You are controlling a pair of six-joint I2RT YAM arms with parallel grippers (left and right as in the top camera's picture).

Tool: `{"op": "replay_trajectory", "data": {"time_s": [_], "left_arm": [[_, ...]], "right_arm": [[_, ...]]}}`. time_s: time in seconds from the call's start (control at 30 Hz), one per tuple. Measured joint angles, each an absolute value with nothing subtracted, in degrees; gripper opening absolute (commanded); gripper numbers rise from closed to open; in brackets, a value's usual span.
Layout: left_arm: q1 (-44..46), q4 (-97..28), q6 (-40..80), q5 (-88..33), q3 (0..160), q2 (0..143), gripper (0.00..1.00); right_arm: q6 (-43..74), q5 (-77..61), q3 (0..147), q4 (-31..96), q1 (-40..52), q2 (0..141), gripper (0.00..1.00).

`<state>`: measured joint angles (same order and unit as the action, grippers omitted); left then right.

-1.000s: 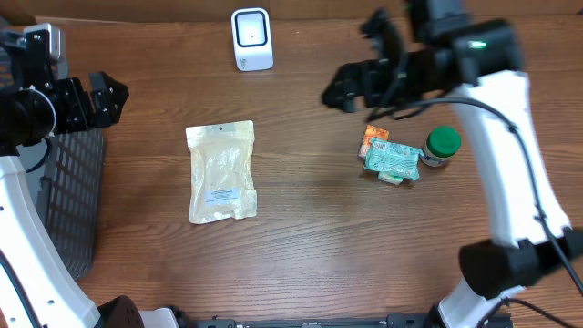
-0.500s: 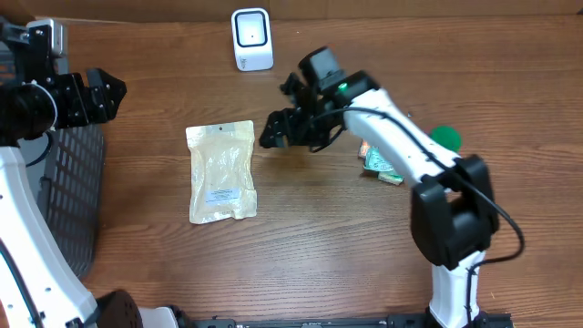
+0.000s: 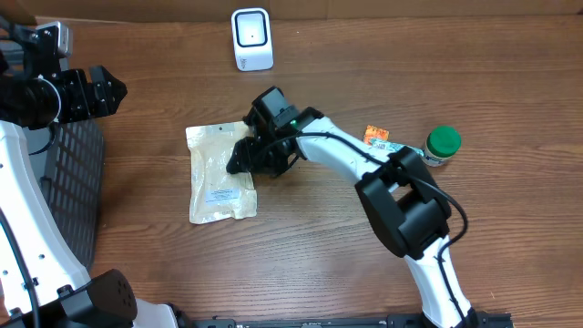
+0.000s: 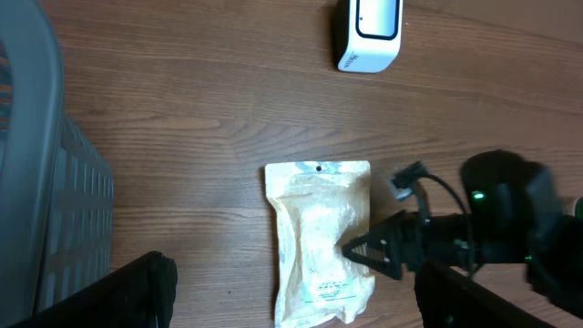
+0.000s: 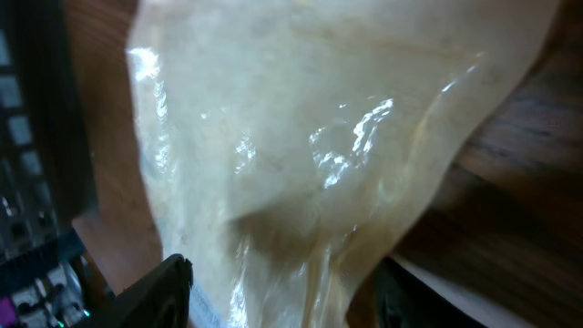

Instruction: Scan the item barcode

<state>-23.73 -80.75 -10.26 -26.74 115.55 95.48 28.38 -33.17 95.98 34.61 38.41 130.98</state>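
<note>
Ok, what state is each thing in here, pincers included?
Pouch: flat on the table, label up.
Scanner: upright, window facing up.
Jar: green lid on.
Orange packet: lying near the jar.
Basket: at the far left, contents unclear.
Left pincer: open, empty, above the basket.
Right pincer: open, fingers straddling the pouch's right edge.

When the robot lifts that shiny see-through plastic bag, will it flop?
Probably floppy: the clear plastic pouch looks like thin film, creased in the right wrist view. Likely slippery, since it shines with glare. It lies flat, so it seems light.
</note>
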Motion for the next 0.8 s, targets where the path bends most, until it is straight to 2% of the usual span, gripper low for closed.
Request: {"op": "replay_trajectory", "data": {"time_s": [0.07, 0.13, 0.23, 0.4, 0.6, 0.73, 0.8], "left_arm": [[-23.73, -80.73, -10.26, -26.72, 115.55, 95.48, 0.88], [-23.73, -80.75, -10.26, -26.72, 115.55, 95.48, 0.87], [-23.73, -80.77, -10.26, -26.55, 115.55, 95.48, 0.87], [-23.73, -80.75, -10.26, -26.52, 115.55, 95.48, 0.87], [-23.73, -80.77, -10.26, -26.50, 115.55, 95.48, 0.83], [-23.73, -80.75, -10.26, -26.35, 115.55, 95.48, 0.81], [-23.59, -80.73, -9.93, -26.28, 115.55, 95.48, 0.80]], "right_arm": [[29.56, -33.69, 95.98, 34.20, 38.76, 132.00, 0.36], [30.30, -33.65, 95.98, 34.06, 39.05, 132.09, 0.18], [30.74, -34.24, 95.98, 33.76, 39.09, 132.09, 0.04], [29.87, -34.26, 96.01, 35.53, 38.81, 132.07, 0.04], [26.20, -27.40, 96.42, 47.13, 36.91, 128.31, 0.04], [24.10, -11.18, 100.44, 60.20, 36.34, 121.01, 0.04], [23.92, 1.58, 105.86, 70.06, 37.08, 118.04, 0.04]]}}
